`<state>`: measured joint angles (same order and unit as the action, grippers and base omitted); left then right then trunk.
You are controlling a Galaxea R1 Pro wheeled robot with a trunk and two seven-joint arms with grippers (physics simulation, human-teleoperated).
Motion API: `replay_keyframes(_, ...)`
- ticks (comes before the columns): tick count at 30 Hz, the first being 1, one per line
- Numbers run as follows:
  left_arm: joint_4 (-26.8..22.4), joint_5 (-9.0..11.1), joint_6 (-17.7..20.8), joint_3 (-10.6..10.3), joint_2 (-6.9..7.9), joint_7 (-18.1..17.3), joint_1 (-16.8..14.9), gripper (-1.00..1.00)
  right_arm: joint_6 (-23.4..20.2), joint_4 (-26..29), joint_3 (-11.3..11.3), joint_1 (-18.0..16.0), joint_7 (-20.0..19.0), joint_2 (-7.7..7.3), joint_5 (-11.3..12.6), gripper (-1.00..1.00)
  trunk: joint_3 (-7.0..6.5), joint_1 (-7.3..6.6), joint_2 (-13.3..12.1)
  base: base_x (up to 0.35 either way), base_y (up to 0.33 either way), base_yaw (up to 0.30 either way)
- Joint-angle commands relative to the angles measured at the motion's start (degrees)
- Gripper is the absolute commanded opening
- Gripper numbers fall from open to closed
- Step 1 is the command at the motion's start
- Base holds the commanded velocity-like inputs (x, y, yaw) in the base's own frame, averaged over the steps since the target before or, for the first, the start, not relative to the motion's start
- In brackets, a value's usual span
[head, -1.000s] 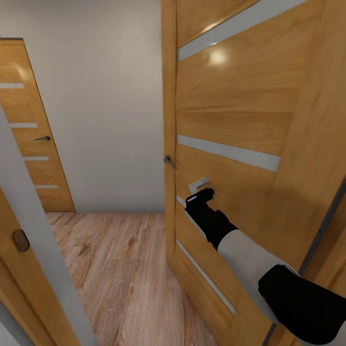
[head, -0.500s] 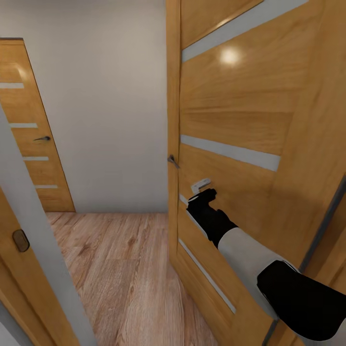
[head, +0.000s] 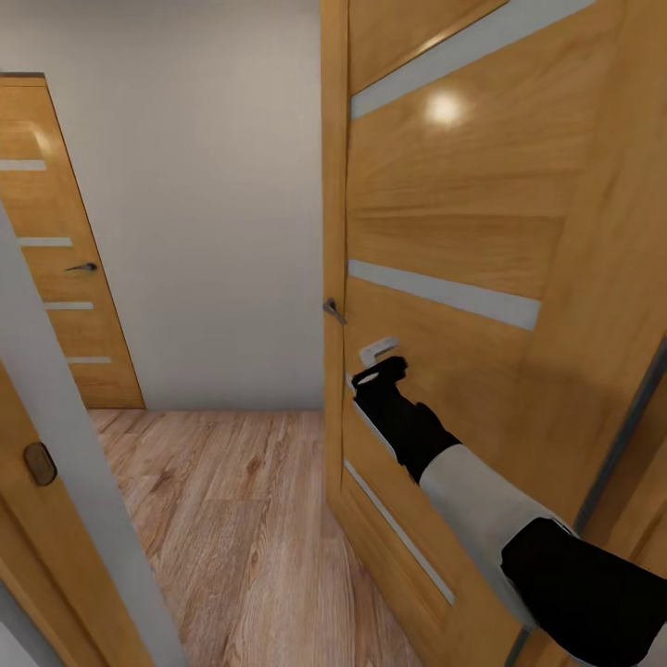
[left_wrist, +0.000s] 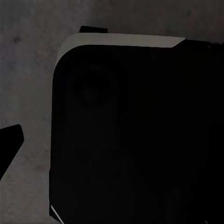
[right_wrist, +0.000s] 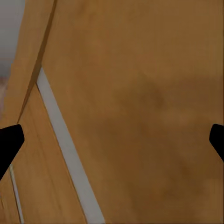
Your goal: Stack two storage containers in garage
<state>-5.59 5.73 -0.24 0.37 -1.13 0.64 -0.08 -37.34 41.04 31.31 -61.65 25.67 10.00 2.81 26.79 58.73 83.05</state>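
The two storage containers are out of view. My right gripper point(head: 373, 364) is stretched forward against the face of an oak door point(head: 463, 232) with frosted strips, just below its lever handle point(head: 332, 310). In the right wrist view the right gripper point(right_wrist: 112, 140) is open, its fingertips point(right_wrist: 9, 142) wide apart, with bare door wood point(right_wrist: 140, 93) between them. One black fingertip point(left_wrist: 10, 139) of my left gripper shows over dark grey concrete floor point(left_wrist: 28, 70). A black robot part point(left_wrist: 135, 135) hides the other fingertip.
The door stands ajar at the right, its edge point(head: 332, 232) facing me. Beyond it lie light wood-plank floor point(head: 232, 519), a white wall point(head: 204, 204) and a second oak door point(head: 56, 250) at the left. A grey door frame point(head: 65, 482) crosses the near left.
The door's edge has swung slightly to the right. My right gripper has slid a little left along the door's face, staying open.
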Motion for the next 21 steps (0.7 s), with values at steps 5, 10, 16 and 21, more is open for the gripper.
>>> replay_keyframes(5,0.0,0.6,0.0,0.0,-0.01,0.1,0.0,1.0,-0.2,1.9,0.1,1.0,-5.0,0.0,0.3,1.0,0.06,0.0,0.0,0.0,0.0,0.0)
replay_keyframes(10,0.0,0.7,0.0,0.0,-0.01,0.2,0.0,1.0,-0.1,2.1,0.0,1.2,-6.3,0.0,0.4,1.0,0.06,0.0,0.0,0.0,0.0,0.0)
replay_keyframes(16,0.0,0.8,0.0,0.1,-0.01,0.2,0.0,1.0,-0.2,2.1,0.0,1.2,-6.6,0.0,0.4,1.0,0.06,0.0,0.0,0.0,0.0,0.0)
replay_keyframes(21,0.0,0.8,0.0,0.1,-0.01,0.2,0.0,1.0,-0.2,2.1,-0.1,1.2,-6.7,0.0,0.4,1.0,0.06,0.0,0.0,0.0,0.0,0.0)
